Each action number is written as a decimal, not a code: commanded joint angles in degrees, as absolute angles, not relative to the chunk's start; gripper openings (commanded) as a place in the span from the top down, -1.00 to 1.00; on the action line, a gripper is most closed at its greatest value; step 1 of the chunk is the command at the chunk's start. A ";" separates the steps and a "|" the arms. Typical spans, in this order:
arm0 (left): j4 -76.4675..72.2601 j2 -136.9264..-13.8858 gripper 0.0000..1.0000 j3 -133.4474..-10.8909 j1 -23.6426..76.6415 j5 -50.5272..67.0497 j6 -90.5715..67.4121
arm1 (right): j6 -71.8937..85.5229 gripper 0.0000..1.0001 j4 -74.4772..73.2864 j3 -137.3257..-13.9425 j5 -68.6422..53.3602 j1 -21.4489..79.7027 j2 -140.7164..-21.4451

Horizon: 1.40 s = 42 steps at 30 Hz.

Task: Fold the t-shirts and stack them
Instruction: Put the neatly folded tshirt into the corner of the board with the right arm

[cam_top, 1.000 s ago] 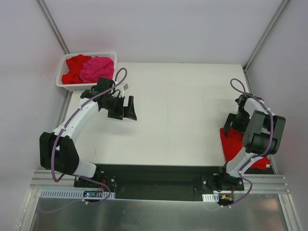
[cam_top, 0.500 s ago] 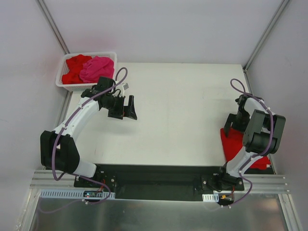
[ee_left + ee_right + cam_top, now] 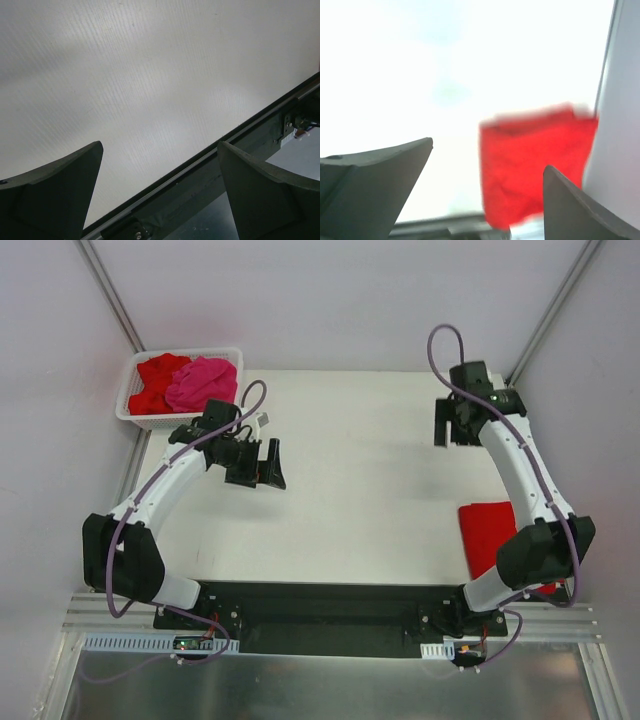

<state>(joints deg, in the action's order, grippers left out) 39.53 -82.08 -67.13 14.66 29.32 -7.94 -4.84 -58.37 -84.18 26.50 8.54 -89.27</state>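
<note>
Two grippers gape empty: left gripper over the tabletop's left-middle, right gripper near its far-right. I'd pinch the pink t-shirt (heaped in the basket) by one edge, lifting clear. A folded red t-shirt lies at the right edge; pale walls enclose the white tabletop.

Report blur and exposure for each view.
Top external: sharp and evenly lit. Left wrist: table texture crisp, left end effector dark and soft-edged. Right wrist: table blown out to white, red shirt smeared with blur.
</note>
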 commanded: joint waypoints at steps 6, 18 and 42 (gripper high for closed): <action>38.15 -79.37 -0.99 -73.29 15.55 25.41 -11.60 | -4.31 -1.00 -53.72 -106.18 -11.41 15.63 -92.10; 38.32 -88.07 -0.99 -87.10 21.97 17.58 -15.91 | -8.35 -1.00 -55.46 -96.68 -6.94 28.65 -95.63; 39.81 -83.33 -0.99 -85.61 20.83 10.47 -15.82 | -6.41 -1.00 -59.77 -99.05 -1.95 28.92 -95.54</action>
<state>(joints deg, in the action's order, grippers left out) 38.63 -88.14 -85.36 21.65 14.46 -17.21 -6.74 -57.89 -96.55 -4.45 28.80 -97.23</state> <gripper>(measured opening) 0.993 0.996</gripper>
